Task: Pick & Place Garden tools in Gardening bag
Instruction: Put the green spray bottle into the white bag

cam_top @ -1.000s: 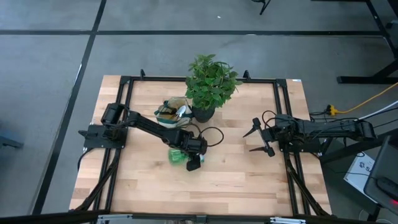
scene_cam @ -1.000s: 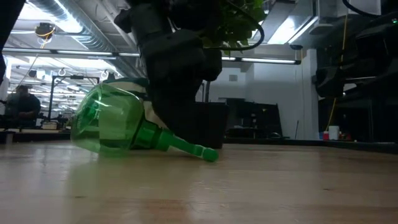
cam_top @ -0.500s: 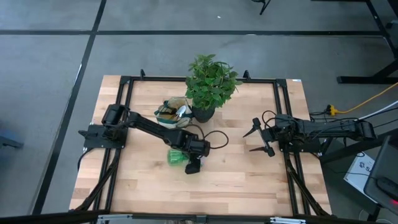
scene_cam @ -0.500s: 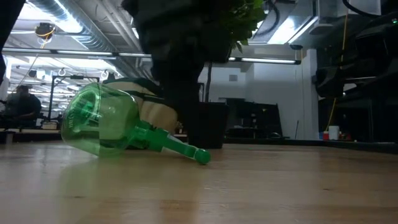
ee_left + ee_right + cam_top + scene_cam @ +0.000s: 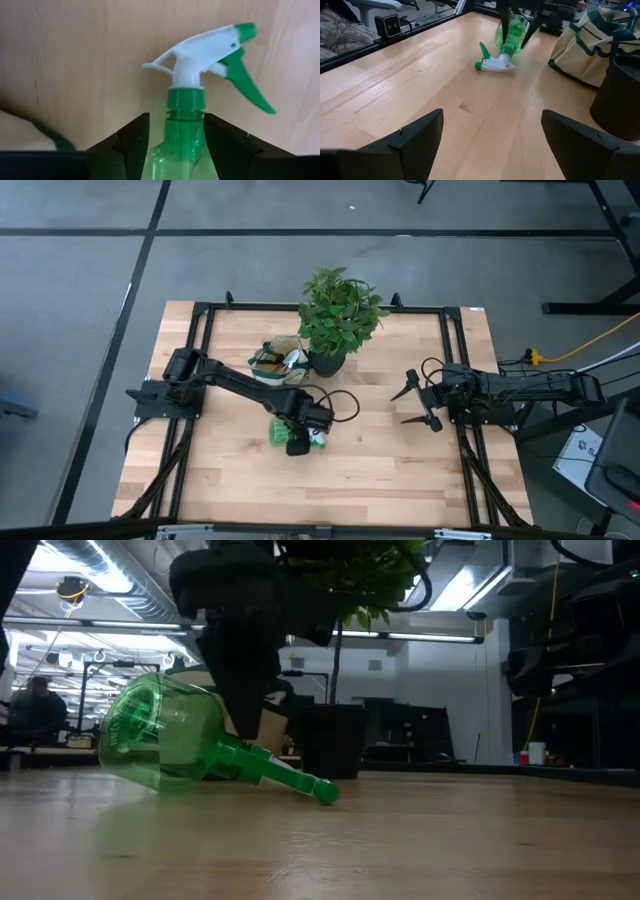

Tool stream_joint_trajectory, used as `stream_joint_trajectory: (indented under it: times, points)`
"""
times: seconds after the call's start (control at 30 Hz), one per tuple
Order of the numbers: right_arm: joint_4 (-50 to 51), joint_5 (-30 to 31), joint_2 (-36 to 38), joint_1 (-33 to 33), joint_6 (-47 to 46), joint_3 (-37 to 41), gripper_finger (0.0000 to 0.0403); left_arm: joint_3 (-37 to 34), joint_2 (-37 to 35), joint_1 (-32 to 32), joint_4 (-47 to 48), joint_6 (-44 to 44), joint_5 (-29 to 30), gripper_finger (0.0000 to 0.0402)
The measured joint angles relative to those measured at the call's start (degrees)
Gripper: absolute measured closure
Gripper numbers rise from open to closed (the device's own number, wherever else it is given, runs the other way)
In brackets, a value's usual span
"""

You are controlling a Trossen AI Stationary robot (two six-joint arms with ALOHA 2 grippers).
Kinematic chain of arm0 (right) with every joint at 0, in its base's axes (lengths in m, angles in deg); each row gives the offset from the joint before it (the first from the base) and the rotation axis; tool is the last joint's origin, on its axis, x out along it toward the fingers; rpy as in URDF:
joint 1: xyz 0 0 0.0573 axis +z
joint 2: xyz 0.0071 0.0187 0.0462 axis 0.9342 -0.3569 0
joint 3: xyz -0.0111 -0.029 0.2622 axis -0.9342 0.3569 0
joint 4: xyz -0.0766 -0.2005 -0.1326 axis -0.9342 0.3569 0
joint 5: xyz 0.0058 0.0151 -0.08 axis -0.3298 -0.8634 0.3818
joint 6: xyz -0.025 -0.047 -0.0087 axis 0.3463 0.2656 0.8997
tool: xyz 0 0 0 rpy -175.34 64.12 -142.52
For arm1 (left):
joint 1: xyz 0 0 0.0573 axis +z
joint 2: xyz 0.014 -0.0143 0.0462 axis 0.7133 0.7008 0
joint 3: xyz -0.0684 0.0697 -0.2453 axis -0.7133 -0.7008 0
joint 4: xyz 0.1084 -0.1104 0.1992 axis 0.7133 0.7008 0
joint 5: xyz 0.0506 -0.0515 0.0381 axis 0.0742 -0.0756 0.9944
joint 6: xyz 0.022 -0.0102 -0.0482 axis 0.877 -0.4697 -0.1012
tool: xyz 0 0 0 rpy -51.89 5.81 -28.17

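A translucent green spray bottle (image 5: pixel 278 432) with a white and green trigger head (image 5: pixel 200 55) lies on its side on the wooden table, near the middle. Its body (image 5: pixel 160 740) and trigger tip (image 5: pixel 325 790) rest on the wood. My left gripper (image 5: pixel 297 442) hangs over it, pointing down, part open above the bottle's neck. The beige gardening bag (image 5: pixel 275 358) with green trim stands behind it, and metal tool ends (image 5: pixel 293 358) stick out of its top. My right gripper (image 5: pixel 408 405) waits open at the table's right edge. My left gripper is above the bottle's shoulder (image 5: pixel 162 152), just below the green neck collar, with its two fingers (image 5: pixel 135 140) part open. The fingers come from above, pointing down, and are still above the bottle. The bottle still lies on the table, its trigger head pointing away past the fingertips.
A leafy plant (image 5: pixel 340 310) in a black pot (image 5: pixel 620 95) stands right of the bag, at the far middle. Bare wood stretches across the near half of the table (image 5: pixel 380 480). A black frame (image 5: pixel 200 315) runs around the table top.
My left gripper has moved a little toward the table's left edge, from over the trigger head to the bottle's neck, and has tipped to point straight down. The bottle has shifted slightly left and its body has tilted, the trigger tip staying on the wood.
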Motion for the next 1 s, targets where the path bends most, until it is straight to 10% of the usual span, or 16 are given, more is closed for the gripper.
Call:
stream_joint_trajectory:
  times: [1.0]
  points:
    - [0.0, 0.2, 0.0, 0.0, 0.0, 0.0, 0.0062, 0.1, 6.7, -1.2, -1.4, 5.0, 4.0, 0.0238]
